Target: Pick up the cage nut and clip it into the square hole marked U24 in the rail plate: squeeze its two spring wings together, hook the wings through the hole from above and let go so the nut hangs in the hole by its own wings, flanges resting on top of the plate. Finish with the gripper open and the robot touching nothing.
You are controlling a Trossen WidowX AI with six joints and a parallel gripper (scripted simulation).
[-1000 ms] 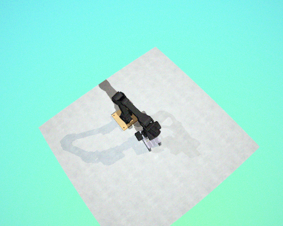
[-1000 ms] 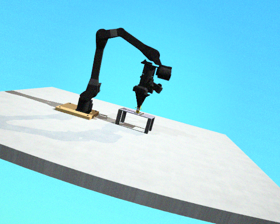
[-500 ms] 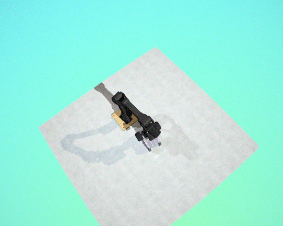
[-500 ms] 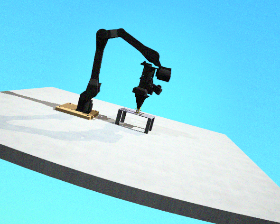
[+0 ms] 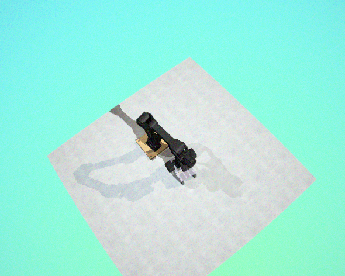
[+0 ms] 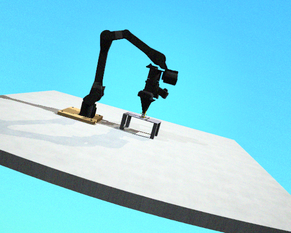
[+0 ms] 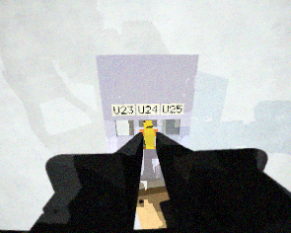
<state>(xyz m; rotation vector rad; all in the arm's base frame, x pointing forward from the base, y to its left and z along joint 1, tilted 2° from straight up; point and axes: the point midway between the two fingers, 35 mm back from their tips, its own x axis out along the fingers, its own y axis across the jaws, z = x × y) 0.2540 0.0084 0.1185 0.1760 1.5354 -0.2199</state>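
- Far left, side view: a tan board (image 5: pixel 145 149) (image 6: pixel 68 113) (image 7: pixel 150 214) lies flat on the pale table (image 5: pixel 226 118) (image 6: pixel 165 175) (image 7: pixel 266 74), carrying the foot of the black arm (image 5: pixel 164 131) (image 6: pixel 140 47).
- From there the arm rises, bends over at the top and slopes down to the right.
- Next, well apart from the board: the plate (image 5: pixel 181 175) (image 6: pixel 133 114) (image 7: pixel 147 79), raised on dark legs (image 6: pixel 153 130).
- Over the plate, pointing down: the hand (image 5: pixel 178 169) (image 6: pixel 143 114) (image 7: pixel 148 135). Fingers narrow, closed on the yellow nut (image 6: pixel 145 113) (image 7: pixel 149 133).
- Wrist view, left: label U23 (image 7: pixel 123 110), with a square hole (image 7: pixel 124 127) just below it.
- Middle: label U24 (image 7: pixel 147 110). Nut is at the hole below this label, covering much of it. Depth of the wings in the hole: cannot tell. Nut not released.
- Right: label U25 (image 7: pixel 172 110), its own square opening (image 7: pixel 173 126) below.
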